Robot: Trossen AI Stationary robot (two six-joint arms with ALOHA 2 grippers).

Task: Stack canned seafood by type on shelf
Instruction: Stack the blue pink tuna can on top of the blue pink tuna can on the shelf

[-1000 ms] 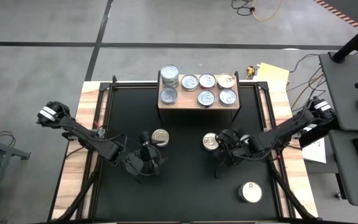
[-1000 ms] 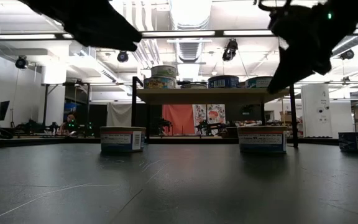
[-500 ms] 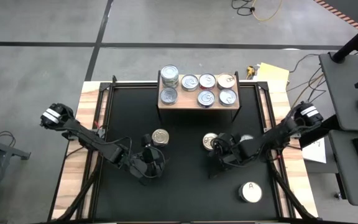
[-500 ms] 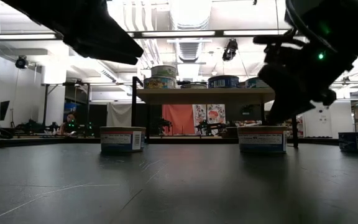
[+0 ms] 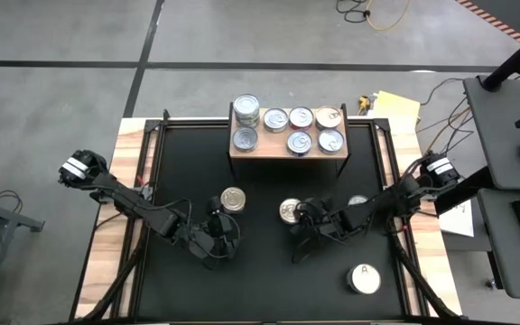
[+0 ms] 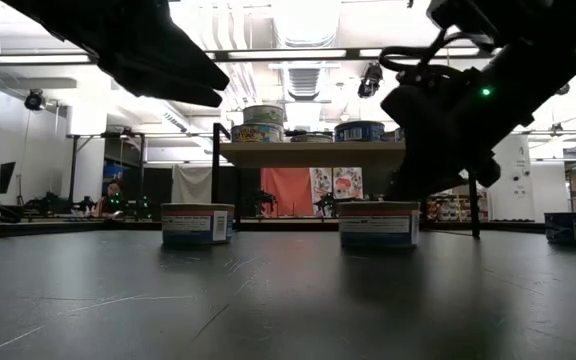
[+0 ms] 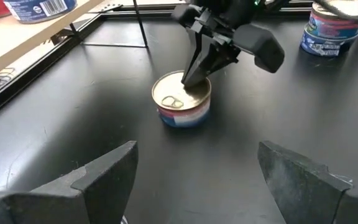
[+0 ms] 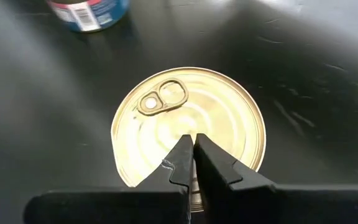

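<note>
High view: wooden shelf [image 5: 289, 153] sits upper centre of the frame, at the far edge of the black tabletop [image 5: 260, 289]. Eight tins [image 5: 288, 129] stand on it in two rows. Left claw [image 5: 219, 236] is lower left of centre, just below a loose gold-topped tin [image 5: 233, 199]. Right claw [image 5: 298, 226] is at frame centre, its tips on a second gold-topped tin [image 5: 289, 211]. White-topped tin marked "A" [image 5: 364, 278] is lower right, well apart from both. Another tin [image 5: 357, 200] shows partly behind the right arm.

Low view: three tins stand on the tabletop, one at the right edge, one left of centre [image 6: 197, 224], one right of centre [image 6: 378, 223], with the right arm directly above the latter. Shelf [image 6: 318, 153] is behind them at mid height, with tins on top.

Left wrist view: left claw's fingers [image 7: 104, 174] are spread wide, nothing between them. Ahead, at frame centre, the gold-topped tin [image 7: 181, 99] has the right claw [image 7: 190, 78] pressing down on its lid. A stack of two tins is upper right.

Right wrist view: right claw [image 8: 193, 146] is fully closed, tips together, resting on the gold lid [image 8: 188, 130] below the pull ring [image 8: 162, 96]; it grips nothing. A blue-labelled tin [image 8: 89, 11] is at the top left.
</note>
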